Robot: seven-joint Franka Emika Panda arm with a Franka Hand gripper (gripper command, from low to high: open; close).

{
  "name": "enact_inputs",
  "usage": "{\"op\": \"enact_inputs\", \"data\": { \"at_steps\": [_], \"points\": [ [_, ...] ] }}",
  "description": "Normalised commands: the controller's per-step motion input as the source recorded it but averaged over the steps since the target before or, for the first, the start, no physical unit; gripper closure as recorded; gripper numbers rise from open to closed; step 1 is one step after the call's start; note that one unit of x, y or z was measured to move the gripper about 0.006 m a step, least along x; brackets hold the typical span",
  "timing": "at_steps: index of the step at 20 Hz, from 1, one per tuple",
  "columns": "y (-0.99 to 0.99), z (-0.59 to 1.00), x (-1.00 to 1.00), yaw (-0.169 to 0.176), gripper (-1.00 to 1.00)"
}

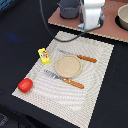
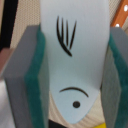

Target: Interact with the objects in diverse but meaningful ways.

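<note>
Two grey fingers padded in green foam [image 2: 35, 85] fill the wrist view, standing on either side of a pale blue, flat, rounded toy fish marked with black strokes, a curved line and a dot. The pads sit against the fish's edges, so the gripper [image 2: 75, 80] appears to be clamped on this pale toy fish.

From the exterior view the white gripper body [image 1: 93, 14] hangs at the far end of the scene, above the near edge of a reddish-brown board [image 1: 107, 28], with a black cable looping away from it. On that board a dark grey pot [image 1: 69, 8] stands to the exterior view's left of the gripper, and a pale beige bowl sits at the exterior view's right edge.

Nearer, a pale woven placemat [image 1: 85, 95] lies on the dark table [image 1: 15, 45]. A round tan plate [image 1: 68, 66] rests in its middle. Two brown-handled metal utensils flank the plate: one [image 1: 79, 56] on its far side, one [image 1: 64, 79] on its near side. A yellow rectangular block with red marks [image 1: 44, 55] lies near the mat's edge at the exterior view's left, and a round red tomato [image 1: 25, 85] sits at the mat's near-left corner.
</note>
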Motion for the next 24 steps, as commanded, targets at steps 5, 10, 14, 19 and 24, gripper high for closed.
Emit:
{"op": "enact_inputs", "data": {
  "at_steps": [5, 10, 14, 19, 24],
  "points": [
    [-0.05, 0.33, 0.15, 0.0, 1.0],
    [-0.27, 0.06, 0.27, 0.0, 1.0],
    [-0.43, 0.01, 0.1, 0.0, 1.0],
    [-0.01, 0.06, -0.1, 0.014, 1.0],
    [0.09, 0.21, -0.09, 0.018, 1.0]
  ]
}}
